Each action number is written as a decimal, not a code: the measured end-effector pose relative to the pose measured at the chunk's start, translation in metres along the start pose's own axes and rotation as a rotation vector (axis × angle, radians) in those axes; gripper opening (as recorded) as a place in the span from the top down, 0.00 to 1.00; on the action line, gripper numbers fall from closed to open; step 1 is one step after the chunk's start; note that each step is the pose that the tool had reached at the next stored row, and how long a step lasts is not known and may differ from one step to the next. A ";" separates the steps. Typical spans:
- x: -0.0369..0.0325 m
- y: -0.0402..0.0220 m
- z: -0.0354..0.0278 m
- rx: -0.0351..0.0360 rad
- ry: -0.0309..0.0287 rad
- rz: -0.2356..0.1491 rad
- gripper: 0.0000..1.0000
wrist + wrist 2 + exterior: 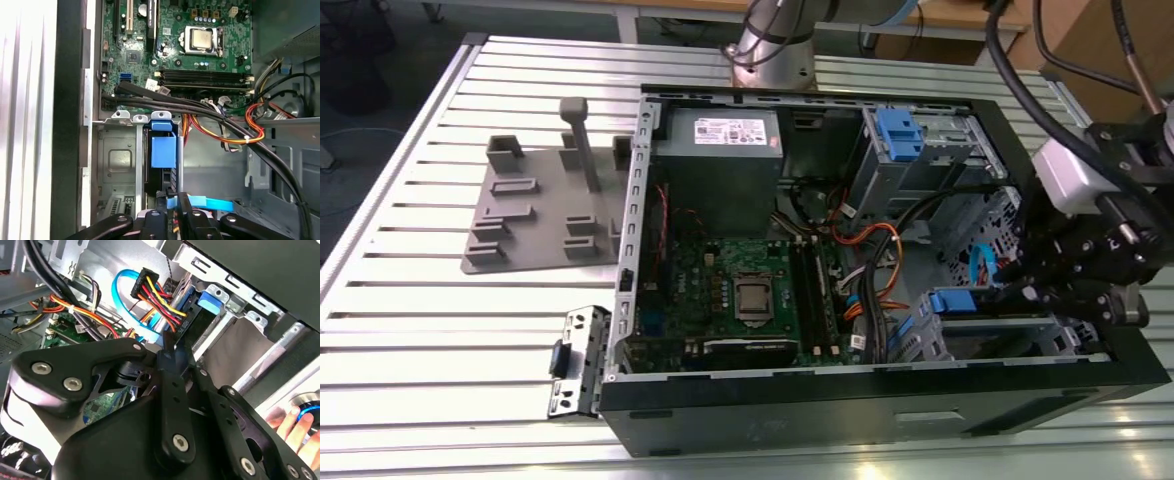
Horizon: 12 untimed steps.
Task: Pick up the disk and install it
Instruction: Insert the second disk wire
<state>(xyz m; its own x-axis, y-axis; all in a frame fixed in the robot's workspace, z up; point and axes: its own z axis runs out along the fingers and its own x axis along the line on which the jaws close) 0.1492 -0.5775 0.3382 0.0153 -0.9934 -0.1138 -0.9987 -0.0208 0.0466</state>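
lab/workshop | slatted aluminium bench (440, 330) | opened computer case (854, 410) | grey fixture (540, 215)

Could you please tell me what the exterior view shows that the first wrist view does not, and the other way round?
Exterior view alone: the grey slotted fixture on the table, the grey power supply box and the whole open computer case.

First wrist view alone: the blue tab on the drive cage, seen close.

Both: the green motherboard with its processor socket, orange cables, and the gripper.
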 end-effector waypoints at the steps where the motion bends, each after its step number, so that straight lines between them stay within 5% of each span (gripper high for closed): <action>1: -0.0004 0.0002 -0.0037 0.0000 -0.0001 0.000 0.77; 3: -0.0012 0.0004 -0.0097 -0.0001 -0.0003 0.000 0.77; 7: -0.0016 -0.0008 -0.0104 -0.0048 -0.0008 0.000 0.78; 12: -0.0014 -0.0140 -0.0086 -0.0394 -0.0028 0.004 0.90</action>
<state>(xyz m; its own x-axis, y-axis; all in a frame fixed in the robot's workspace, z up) 0.1636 -0.5767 0.3462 0.0107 -0.9932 -0.1163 -0.9961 -0.0208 0.0862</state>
